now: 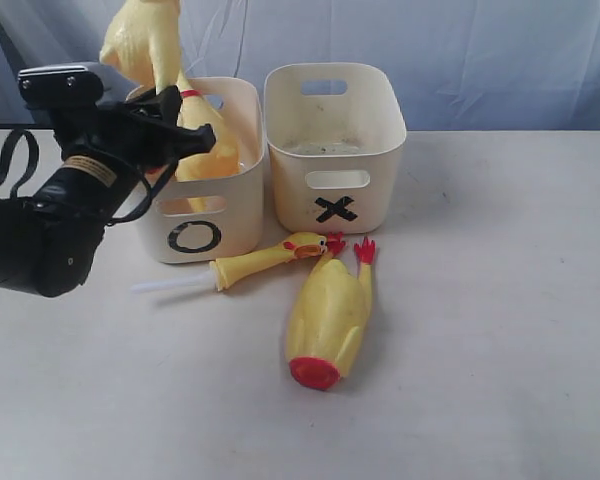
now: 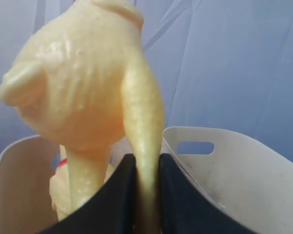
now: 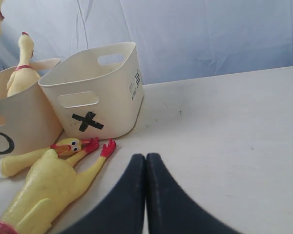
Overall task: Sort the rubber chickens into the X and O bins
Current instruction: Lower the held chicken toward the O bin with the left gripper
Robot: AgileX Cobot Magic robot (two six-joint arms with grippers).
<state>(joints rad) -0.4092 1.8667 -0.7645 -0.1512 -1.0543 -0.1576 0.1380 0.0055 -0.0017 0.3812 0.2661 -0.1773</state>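
My left gripper (image 1: 185,135) (image 2: 147,160) is shut on a thin limb of a long rubber chicken (image 1: 145,45) (image 2: 83,83), whose body rises above the O bin (image 1: 235,200) (image 3: 19,122). Another long chicken with a red neck band (image 3: 19,73) stands inside that bin. To its right stands the X bin (image 1: 380,170) (image 3: 112,87). On the table in front of the bins lie a small thin chicken (image 1: 260,262) (image 3: 66,145) and a headless stubby chicken (image 1: 330,315) (image 3: 44,190). Well above the table to the right of them, my right gripper (image 3: 146,158) is shut and holds nothing.
A blue-grey curtain (image 1: 480,60) hangs behind the white table (image 1: 500,330). The left arm's black body (image 1: 40,230) reaches in from the left edge. The right arm is outside the exterior view.
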